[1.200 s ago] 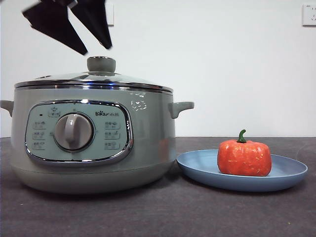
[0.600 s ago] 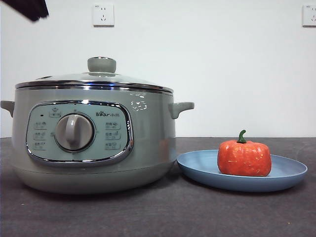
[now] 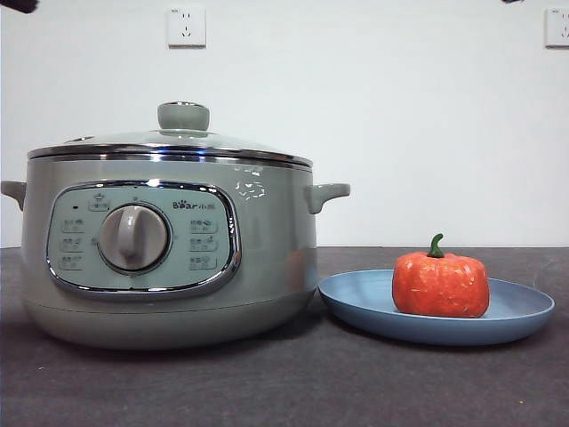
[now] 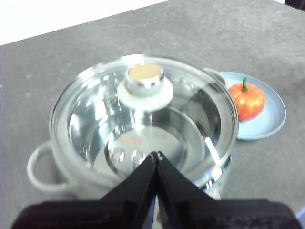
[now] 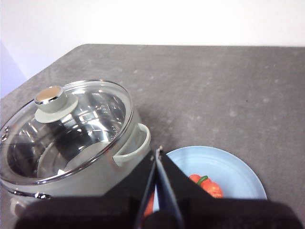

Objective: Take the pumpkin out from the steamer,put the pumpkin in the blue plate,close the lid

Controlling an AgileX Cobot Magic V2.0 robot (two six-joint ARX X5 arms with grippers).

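The pale green steamer (image 3: pixel 169 253) stands at the left of the table with the glass lid (image 3: pixel 169 142) seated on its rim, knob up. The orange pumpkin (image 3: pixel 440 283) sits on the blue plate (image 3: pixel 516 316) just right of the pot. My left gripper (image 4: pixel 157 155) hangs shut high above the lid (image 4: pixel 143 114), holding nothing. Raised over the plate (image 5: pixel 228 171) and pumpkin (image 5: pixel 209 187), my right gripper (image 5: pixel 159 151) is shut and empty, beside the steamer (image 5: pixel 71 143). In the front view both arms show only as dark tips at the top corners.
The dark grey table (image 3: pixel 284 391) runs under pot and plate. A white wall with two sockets (image 3: pixel 186 27) stands behind. The steamer's side handle (image 3: pixel 327 194) juts toward the plate.
The dark gripper that hung just above the lid's knob has risen up and left, almost out of the front view. Steamer, lid, pumpkin and plate have not moved.
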